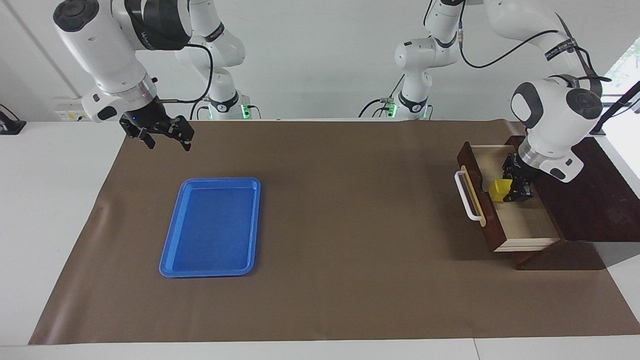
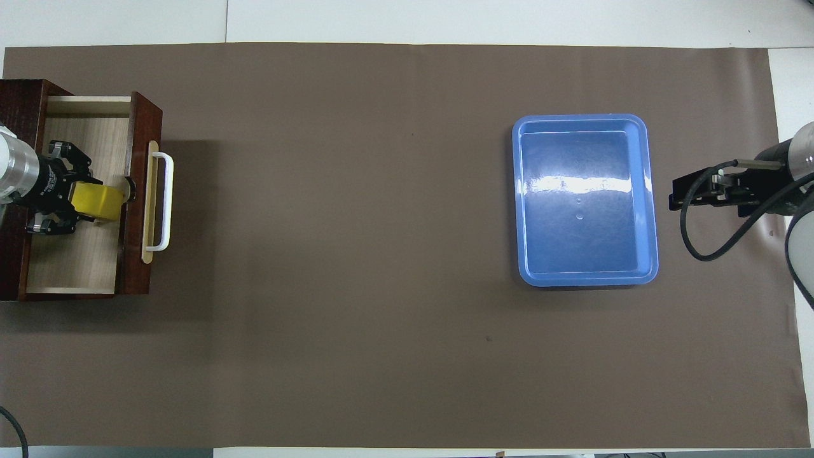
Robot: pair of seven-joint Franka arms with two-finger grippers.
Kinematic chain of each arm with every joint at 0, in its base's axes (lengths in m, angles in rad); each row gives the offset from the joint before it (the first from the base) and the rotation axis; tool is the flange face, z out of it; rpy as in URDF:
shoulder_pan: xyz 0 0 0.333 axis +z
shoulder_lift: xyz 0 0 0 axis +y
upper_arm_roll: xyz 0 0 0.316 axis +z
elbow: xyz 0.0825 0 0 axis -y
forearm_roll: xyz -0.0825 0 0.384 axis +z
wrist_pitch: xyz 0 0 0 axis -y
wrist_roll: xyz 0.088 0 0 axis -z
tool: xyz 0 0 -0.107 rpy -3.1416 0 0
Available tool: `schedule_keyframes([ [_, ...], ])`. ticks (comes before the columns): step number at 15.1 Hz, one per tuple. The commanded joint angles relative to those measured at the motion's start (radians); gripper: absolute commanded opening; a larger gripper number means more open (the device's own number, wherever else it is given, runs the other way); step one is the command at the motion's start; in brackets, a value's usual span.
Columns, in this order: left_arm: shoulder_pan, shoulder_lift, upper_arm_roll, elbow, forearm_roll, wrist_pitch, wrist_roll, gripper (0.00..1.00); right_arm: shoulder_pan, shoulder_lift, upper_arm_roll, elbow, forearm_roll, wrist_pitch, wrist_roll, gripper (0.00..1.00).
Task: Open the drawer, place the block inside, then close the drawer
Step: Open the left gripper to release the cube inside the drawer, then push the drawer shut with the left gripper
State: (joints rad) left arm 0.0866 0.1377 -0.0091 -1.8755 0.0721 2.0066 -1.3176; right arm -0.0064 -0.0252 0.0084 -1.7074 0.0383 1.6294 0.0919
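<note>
At the right arm's end of the table: right gripper [image 1: 167,142] [image 2: 675,196], up in the air over the end of the brown mat [image 1: 350,225] [image 2: 356,254]. Fingers apart, nothing between them. Seen in the overhead view only from the side, with the arm cut off by the edge. Waiting.

Next along, flat on the mat: blue tray [image 1: 220,179] [image 2: 579,117], with nothing in it. Well apart from the left gripper, a short way from the right one.

Then a wide bare stretch of mat.

At the left arm's end: drawer [image 1: 527,222] [image 2: 76,261], pulled open, pale wood floor showing, white handle [image 1: 465,197] [image 2: 166,200] on the front. Dark cabinet [image 1: 595,200] [image 2: 22,92] around it, partly covered by the arm in the facing view and cut off at the edge in the overhead view.

Inside the drawer, reaching down: left gripper [image 1: 507,189] [image 2: 76,198], fingers opening around the block [image 1: 499,190] [image 2: 96,202]. Pads themselves mostly hidden by the block and the black gripper body. Block within the drawer walls, just beside the front wall, about midway along it. Hard to tell whether resting on the drawer floor or still a little above it; underside not visible in either view. Part of the drawer floor hidden under the wrist too.
</note>
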Motion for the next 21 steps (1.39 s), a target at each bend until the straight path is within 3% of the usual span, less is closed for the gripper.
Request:
schedule_keyframes([
  [1,-0.001,-0.032,0.001,-0.005,-0.003,0.009,0.008,1.0,-0.004,-0.018,0.005,-0.018,-0.029,0.007,-0.057,1.0],
  [7,-0.056,-0.03,-0.008,0.167,-0.133,-0.143,-0.078,1.0,-0.004,-0.016,0.007,-0.015,-0.06,-0.009,-0.077,1.0],
  [11,-0.168,-0.033,-0.005,0.133,-0.12,-0.114,-0.257,1.0,-0.004,-0.016,0.007,-0.014,-0.06,-0.014,-0.075,1.0],
  [14,-0.235,-0.03,-0.006,0.052,-0.022,-0.063,-0.342,1.0,-0.006,-0.016,0.007,-0.014,-0.06,-0.014,-0.075,1.0],
  [21,-0.168,-0.035,-0.002,-0.02,-0.012,0.014,-0.29,1.0,-0.004,-0.022,0.012,-0.018,-0.055,-0.037,-0.066,1.0],
])
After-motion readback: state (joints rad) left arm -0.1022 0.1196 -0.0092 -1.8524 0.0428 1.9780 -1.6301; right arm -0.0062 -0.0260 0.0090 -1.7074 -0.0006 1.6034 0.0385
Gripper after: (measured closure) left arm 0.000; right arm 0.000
